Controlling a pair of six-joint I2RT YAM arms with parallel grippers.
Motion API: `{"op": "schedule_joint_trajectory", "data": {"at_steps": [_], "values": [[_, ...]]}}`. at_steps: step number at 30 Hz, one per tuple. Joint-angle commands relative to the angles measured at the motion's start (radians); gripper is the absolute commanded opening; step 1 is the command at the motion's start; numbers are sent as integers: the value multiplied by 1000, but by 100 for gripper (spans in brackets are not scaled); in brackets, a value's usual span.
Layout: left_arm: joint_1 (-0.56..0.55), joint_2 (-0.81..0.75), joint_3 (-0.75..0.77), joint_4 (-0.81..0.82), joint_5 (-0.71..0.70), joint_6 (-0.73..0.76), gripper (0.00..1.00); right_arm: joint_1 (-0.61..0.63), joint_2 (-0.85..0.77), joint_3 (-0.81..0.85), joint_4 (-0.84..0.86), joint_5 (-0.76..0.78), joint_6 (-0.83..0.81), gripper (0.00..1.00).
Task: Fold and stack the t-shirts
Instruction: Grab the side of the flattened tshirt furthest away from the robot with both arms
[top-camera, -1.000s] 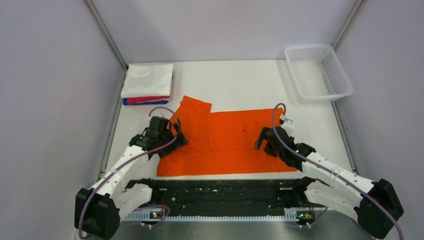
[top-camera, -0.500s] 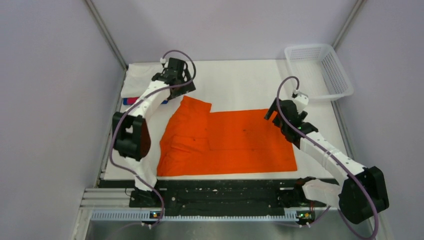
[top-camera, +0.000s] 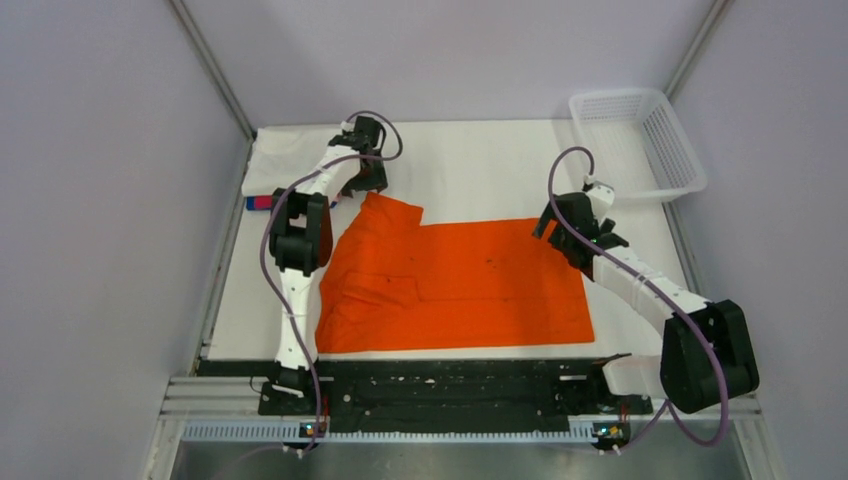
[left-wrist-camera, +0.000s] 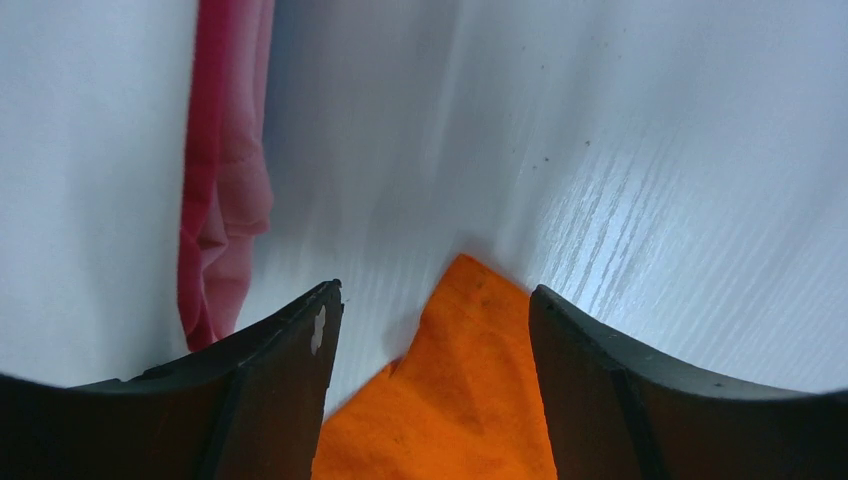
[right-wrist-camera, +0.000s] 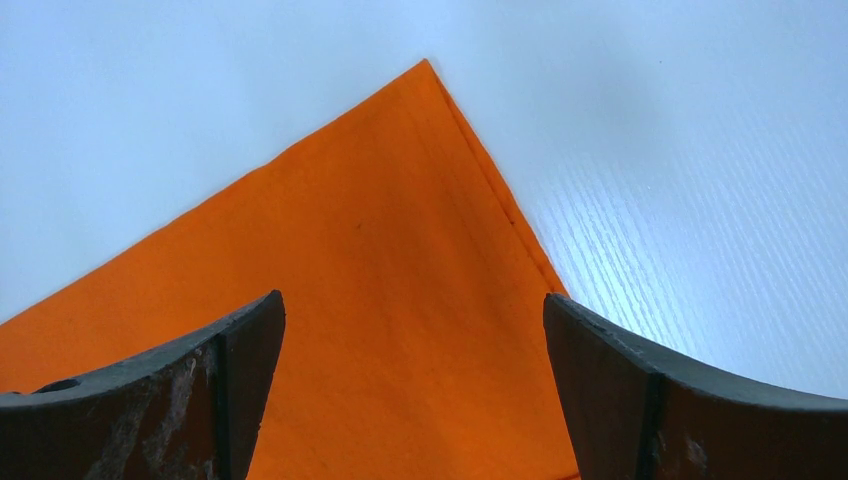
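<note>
Orange t-shirt (top-camera: 460, 285) lies spread flat on the white surface (top-camera: 480, 160), with a flap folded in on its left part. Left pincer (left-wrist-camera: 435, 300) sits over the shirt's far-left corner, jaws apart, the cloth tip between them but not clamped. Right pincer (right-wrist-camera: 415, 310) hovers over the far-right corner, jaws wide apart, holding nothing. Stationing at both far corners suggests a paired pinch to carry that edge toward the near side. Folded shirts (top-camera: 272, 150) sit stacked at the far left, just beside the left pincer; mesh basket (top-camera: 690, 165) stands far right, well apart.
</note>
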Motion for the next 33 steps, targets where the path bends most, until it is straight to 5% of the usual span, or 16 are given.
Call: {"op": "schedule_joint_trajectory", "data": {"at_steps": [1, 17, 33], "values": [[-3, -16, -17, 32, 19, 19, 72, -11, 18, 44, 32, -23, -13, 99], [-3, 8, -57, 4, 105, 4, 42, -27, 101, 84, 38, 23, -11, 99], [5, 69, 35, 16, 67, 40, 38, -70, 282, 226, 63, 26, -81, 99]]}}
